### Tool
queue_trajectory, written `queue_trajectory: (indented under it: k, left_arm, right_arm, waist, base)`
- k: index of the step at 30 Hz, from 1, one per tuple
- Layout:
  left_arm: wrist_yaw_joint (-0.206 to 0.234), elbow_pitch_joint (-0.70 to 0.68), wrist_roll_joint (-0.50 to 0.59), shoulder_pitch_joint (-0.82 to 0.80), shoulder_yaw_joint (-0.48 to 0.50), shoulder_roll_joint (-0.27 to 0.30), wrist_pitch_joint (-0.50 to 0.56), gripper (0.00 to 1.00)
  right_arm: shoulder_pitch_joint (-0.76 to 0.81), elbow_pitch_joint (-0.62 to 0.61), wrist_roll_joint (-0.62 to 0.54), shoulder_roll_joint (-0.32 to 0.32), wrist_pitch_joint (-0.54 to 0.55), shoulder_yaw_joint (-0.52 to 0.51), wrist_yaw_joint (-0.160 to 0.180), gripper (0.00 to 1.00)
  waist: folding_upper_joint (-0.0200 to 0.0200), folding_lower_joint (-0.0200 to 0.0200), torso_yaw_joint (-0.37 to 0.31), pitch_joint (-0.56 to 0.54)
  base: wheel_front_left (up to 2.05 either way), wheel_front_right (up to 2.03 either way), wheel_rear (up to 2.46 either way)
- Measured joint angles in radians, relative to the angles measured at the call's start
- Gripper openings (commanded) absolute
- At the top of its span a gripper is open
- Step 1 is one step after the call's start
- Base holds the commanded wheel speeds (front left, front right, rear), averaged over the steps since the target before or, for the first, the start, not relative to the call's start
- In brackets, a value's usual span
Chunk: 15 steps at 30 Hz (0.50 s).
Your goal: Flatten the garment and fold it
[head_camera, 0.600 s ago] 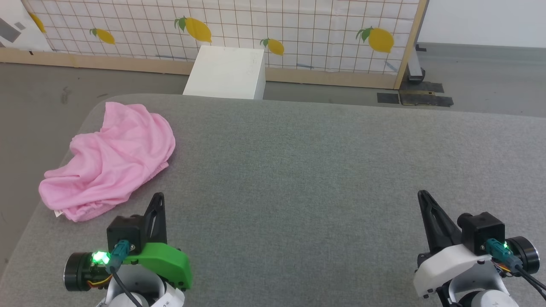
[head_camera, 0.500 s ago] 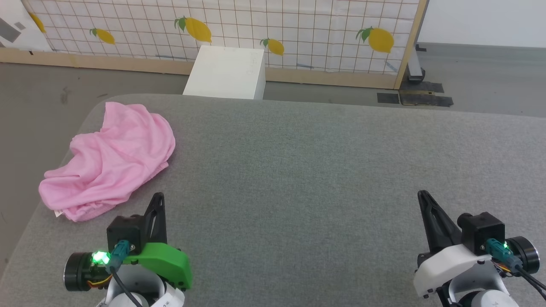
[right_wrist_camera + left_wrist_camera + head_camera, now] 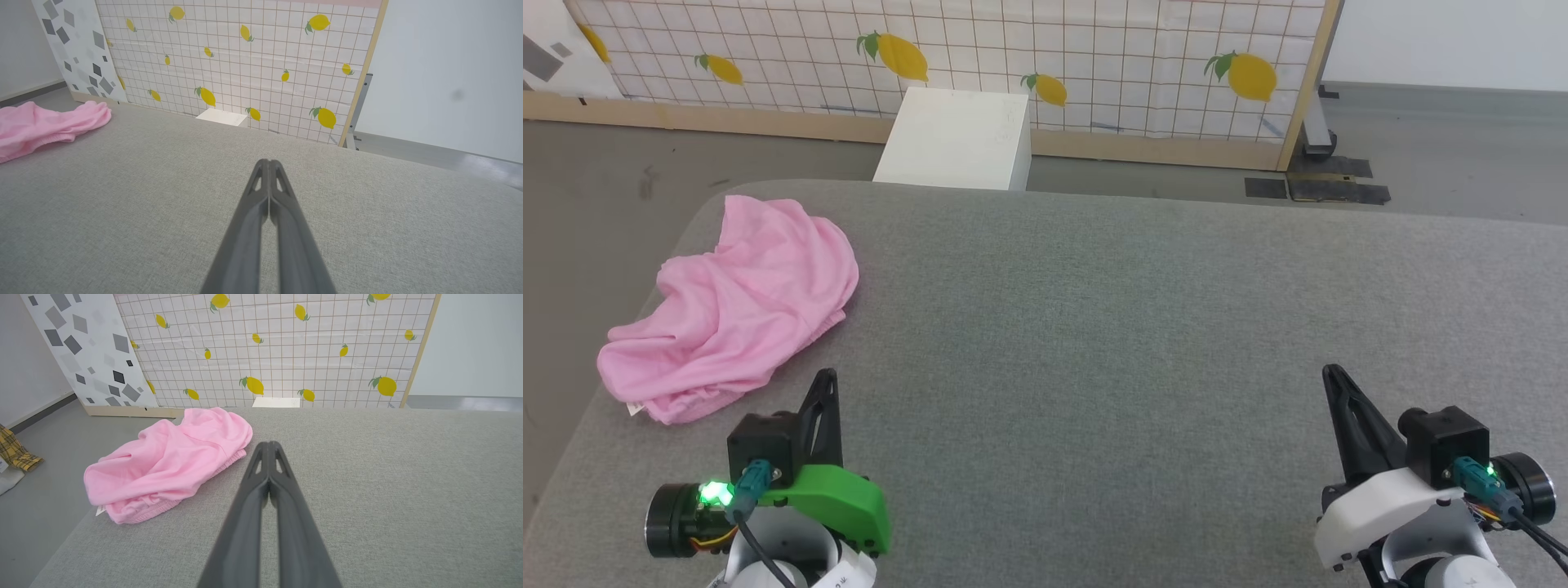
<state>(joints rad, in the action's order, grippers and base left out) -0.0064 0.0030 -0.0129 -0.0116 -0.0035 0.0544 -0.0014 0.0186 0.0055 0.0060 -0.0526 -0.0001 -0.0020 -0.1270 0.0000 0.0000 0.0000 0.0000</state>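
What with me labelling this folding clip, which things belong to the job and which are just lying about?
Job: pink garment, crumpled on the grey padded surface; left gripper and right gripper, both shut, touching nothing.
Lying about: white box; lemon-print screen; checked cloth on the floor.

Carried a left claw (image 3: 827,377) of long, dark, tapering fingers, slotted near the tips, and a matching right claw (image 3: 1331,374). Wore a bright green cover (image 3: 841,500) on the left wrist, a white cover (image 3: 1376,500) on the right. Had a black boxy camera block (image 3: 761,445) on each, fed by a teal plug (image 3: 752,478) and a black cable (image 3: 756,549). Showed a glowing green light (image 3: 715,492) beside a black cylinder (image 3: 668,523); trailed thin red and yellow wires (image 3: 709,541).
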Motion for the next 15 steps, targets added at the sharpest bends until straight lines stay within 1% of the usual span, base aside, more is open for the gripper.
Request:
queue_trajectory:
  k: [15]
  left_arm:
    - [0.000, 0.000, 0.000, 0.000, 0.000, 0.000, 0.000, 0.00]
  right_arm:
    - [0.000, 0.000, 0.000, 0.000, 0.000, 0.000, 0.000, 0.00]
  waist:
    - [0.0001, 0.0000, 0.000, 0.000]
  base:
    - [0.00, 0.00, 0.00]
